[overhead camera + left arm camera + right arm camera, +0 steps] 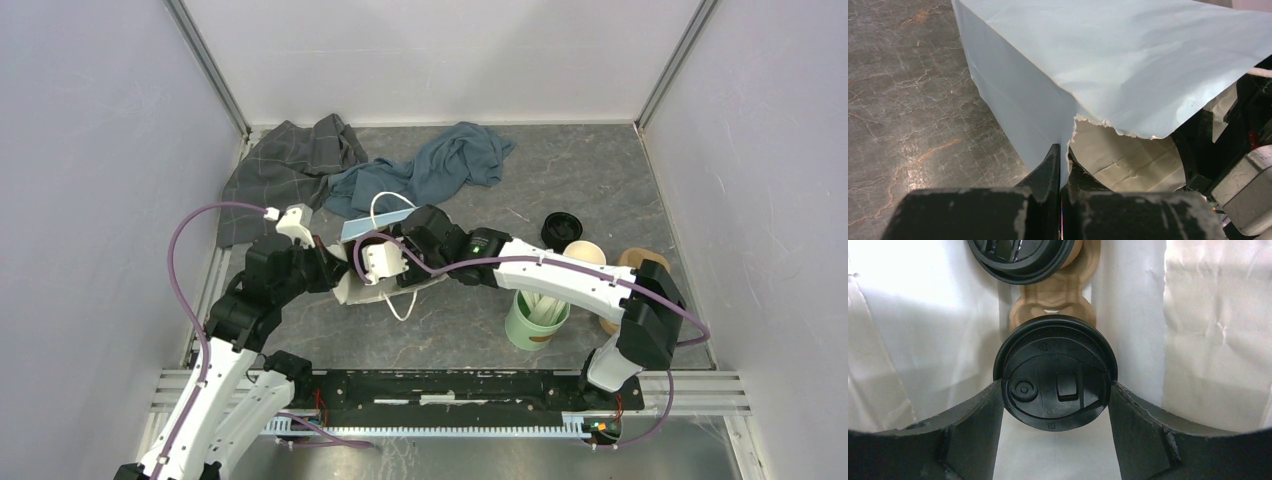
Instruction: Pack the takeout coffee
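tearing threatens the ragged paper bag point(1128, 55) rim pinched by the left gripper point(1062, 172), if the right gripper point(1055, 390), apparently clamping a lidded cup point(1055, 365), drags its wall.

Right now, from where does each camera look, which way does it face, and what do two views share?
Top external: above and behind the bases, looking down at the table; both arms show, left gripper and right gripper at the paper bag.
Left wrist: looks along its fingers, pinching the bag's torn rim.
Right wrist: looks into the bag; its fingers hold a lidded cup, second cup beyond.
Shared: the bag, outside in two views, inside in one.
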`<state>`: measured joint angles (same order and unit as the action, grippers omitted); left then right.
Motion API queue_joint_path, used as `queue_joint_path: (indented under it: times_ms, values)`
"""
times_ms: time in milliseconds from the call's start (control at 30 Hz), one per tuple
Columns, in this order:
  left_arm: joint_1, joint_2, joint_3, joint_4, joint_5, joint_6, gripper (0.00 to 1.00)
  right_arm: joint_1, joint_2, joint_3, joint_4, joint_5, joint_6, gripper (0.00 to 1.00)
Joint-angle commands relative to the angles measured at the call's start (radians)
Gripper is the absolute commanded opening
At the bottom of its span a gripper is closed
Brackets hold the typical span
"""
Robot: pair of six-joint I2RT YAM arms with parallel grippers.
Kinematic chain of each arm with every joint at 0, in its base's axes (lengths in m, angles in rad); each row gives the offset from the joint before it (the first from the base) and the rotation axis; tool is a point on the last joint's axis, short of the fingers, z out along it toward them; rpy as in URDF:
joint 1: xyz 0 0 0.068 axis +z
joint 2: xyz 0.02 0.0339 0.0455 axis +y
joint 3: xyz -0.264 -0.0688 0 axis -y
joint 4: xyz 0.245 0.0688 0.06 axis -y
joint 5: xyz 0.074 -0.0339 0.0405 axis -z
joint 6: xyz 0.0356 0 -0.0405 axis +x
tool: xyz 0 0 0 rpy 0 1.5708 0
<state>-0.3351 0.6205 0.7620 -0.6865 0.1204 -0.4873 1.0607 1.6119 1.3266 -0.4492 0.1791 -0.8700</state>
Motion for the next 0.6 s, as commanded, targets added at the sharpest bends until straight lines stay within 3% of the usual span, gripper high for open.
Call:
queue_joint_path:
  times_ms: [0,567]
  values:
    - [-0.008,-0.016,-0.004,0.01,0.039,0.0,0.02,-0.008,-0.004,0.016,0.062,-0.011,-0.093,0.0]
    - [-0.016,-0.018,0.002,0.004,0.052,0.006,0.02,-0.055,0.074,-0.012,0.142,-0.081,-0.155,0.0]
